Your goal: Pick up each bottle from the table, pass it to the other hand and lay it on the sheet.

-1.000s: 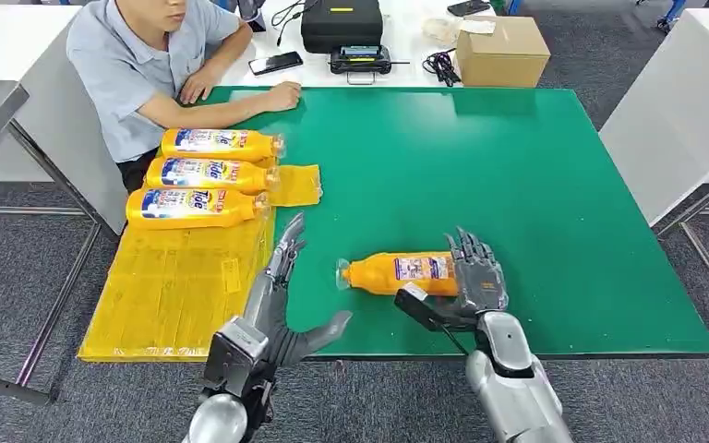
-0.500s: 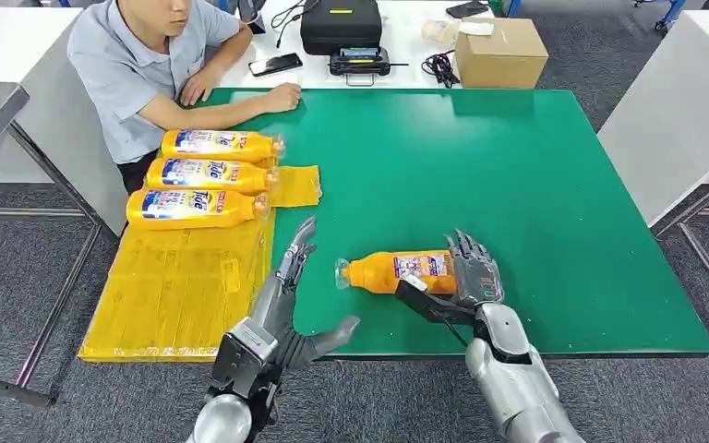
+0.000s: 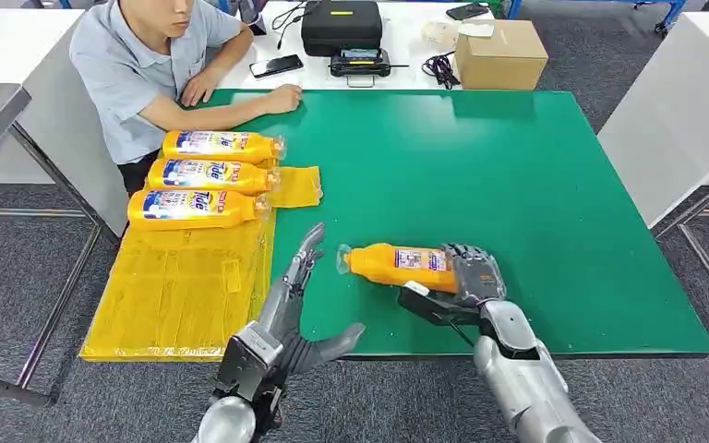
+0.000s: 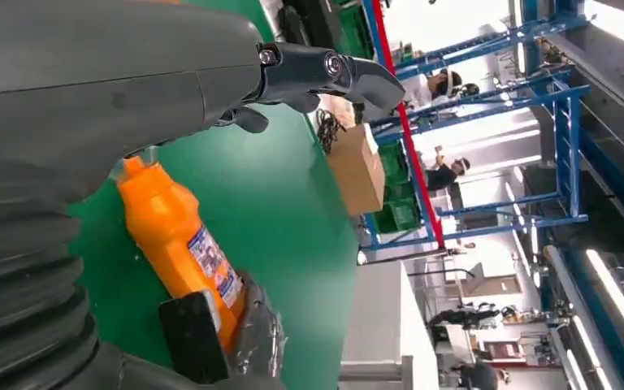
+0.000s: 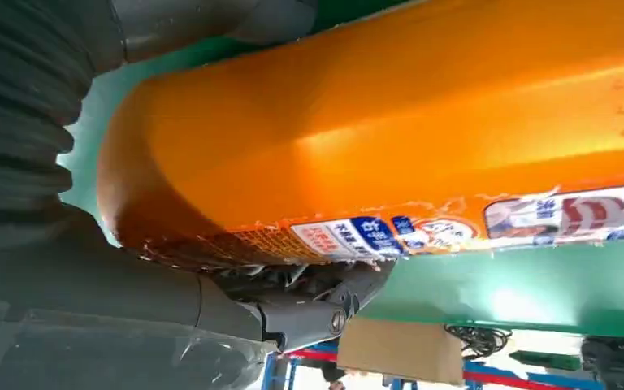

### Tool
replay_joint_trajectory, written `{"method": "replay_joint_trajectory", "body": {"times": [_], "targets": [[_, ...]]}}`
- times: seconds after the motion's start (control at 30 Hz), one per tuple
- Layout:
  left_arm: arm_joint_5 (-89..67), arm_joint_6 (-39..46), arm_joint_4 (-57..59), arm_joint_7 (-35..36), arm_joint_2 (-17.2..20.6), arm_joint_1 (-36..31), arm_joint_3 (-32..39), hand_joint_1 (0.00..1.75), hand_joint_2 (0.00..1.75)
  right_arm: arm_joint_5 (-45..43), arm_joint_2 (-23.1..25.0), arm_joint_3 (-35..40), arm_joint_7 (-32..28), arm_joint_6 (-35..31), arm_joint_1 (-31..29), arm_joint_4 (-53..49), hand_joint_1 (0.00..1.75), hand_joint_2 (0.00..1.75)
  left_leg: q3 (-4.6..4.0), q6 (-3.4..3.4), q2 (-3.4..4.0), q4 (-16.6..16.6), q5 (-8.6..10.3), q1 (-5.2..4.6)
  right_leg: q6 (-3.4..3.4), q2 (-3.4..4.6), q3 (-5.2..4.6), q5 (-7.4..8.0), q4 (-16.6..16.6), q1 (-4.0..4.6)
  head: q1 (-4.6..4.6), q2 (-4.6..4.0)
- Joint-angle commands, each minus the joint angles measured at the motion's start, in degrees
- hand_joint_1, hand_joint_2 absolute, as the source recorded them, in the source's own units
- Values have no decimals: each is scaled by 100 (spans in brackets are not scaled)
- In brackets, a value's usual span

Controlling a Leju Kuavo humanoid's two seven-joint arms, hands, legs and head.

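Observation:
An orange bottle (image 3: pixel 395 265) lies sideways over the green table (image 3: pixel 517 166), cap toward my left. My right hand (image 3: pixel 466 281) grips its base end, fingers curled over the top and thumb underneath. In the right wrist view the bottle (image 5: pixel 422 122) sits close against that hand (image 5: pixel 89 268). My left hand (image 3: pixel 291 309) is open, fingers stretched toward the cap but apart from it. From the left wrist view the bottle (image 4: pixel 175 240) shows beyond the spread left hand (image 4: pixel 130 89). Three more orange bottles (image 3: pixel 210 174) lie side by side on the yellow sheet (image 3: pixel 175 286).
A person (image 3: pixel 148 65) sits at the table's far left corner, one forearm resting on the green top. A cardboard box (image 3: pixel 501 51), a black case (image 3: pixel 342 23) and a phone (image 3: pixel 275 63) lie on the white table behind. The sheet overhangs the table's left edge.
My right hand's fingers have curled down over the bottle and it has shifted slightly away from me. My left hand has moved right and slightly back, closer to the cap.

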Motion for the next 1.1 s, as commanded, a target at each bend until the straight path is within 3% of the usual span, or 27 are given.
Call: {"method": "replay_joint_trajectory", "body": {"times": [0.03, 0.2, 0.3, 0.4, 0.53, 0.7, 0.83, 1.1], "targets": [[58, -5, 413, -27, 175, -184, -174, 0, 175, -147, -215, 239, -113, 255, 147, 664, 175, 175, 23, -11, -18, -14, 0, 9, -14, -21, 33, -4, -18, 10, -2, 0], [88, 0, 446, -39, 183, -196, -185, 0, 175, -447, -194, 201, -241, 336, 185, 568, 175, 175, 25, -13, -19, -11, -1, 11, -16, -23, 33, -5, -16, 12, 0, 0], [264, 102, 480, -150, 126, -170, -94, 0, 175, -1662, 8, -370, -968, 749, 333, 304, 175, 175, 28, -12, -20, -12, 0, 10, -15, -23, 37, -5, -18, 11, -2, 0], [623, 658, 593, -228, -195, -317, 247, 0, 175, -2780, 439, -744, -1093, 949, 394, -467, 175, 175, 33, -12, -14, -11, -2, 10, -16, -18, 40, -5, -16, 11, 2, 0], [1523, 832, 695, -124, -303, -203, 526, 0, 175, -3332, 647, -581, -1012, 1054, 706, -1697, 175, 175, 27, -12, 34, -3, -10, 5, -14, 23, 18, 2, 0, 6, 0, 0], [2489, 879, 1184, -164, -158, -42, 682, 0, 175, -4137, 725, -207, -1018, 1261, 1213, -2998, 175, 175, 17, -18, 26, -1, -12, 13, -20, 17, 10, -6, 4, 18, 0, 0], [3538, 190, 1772, 9, 80, -168, 237, 0, 175, -4716, 551, 198, -1261, 1376, 1240, -3071, 175, 175, 9, -13, 19, -15, -8, 12, -13, 15, 9, -7, -5, 15, -2, 0], [3910, -140, 2015, 272, 208, -424, -206, 0, 175, -4915, 437, 538, -1350, 1377, 1029, -2749, 175, 175, -14, -18, 7, -7, -11, 8, -20, 9, -10, -10, 1, 9, -2, 0]]}}
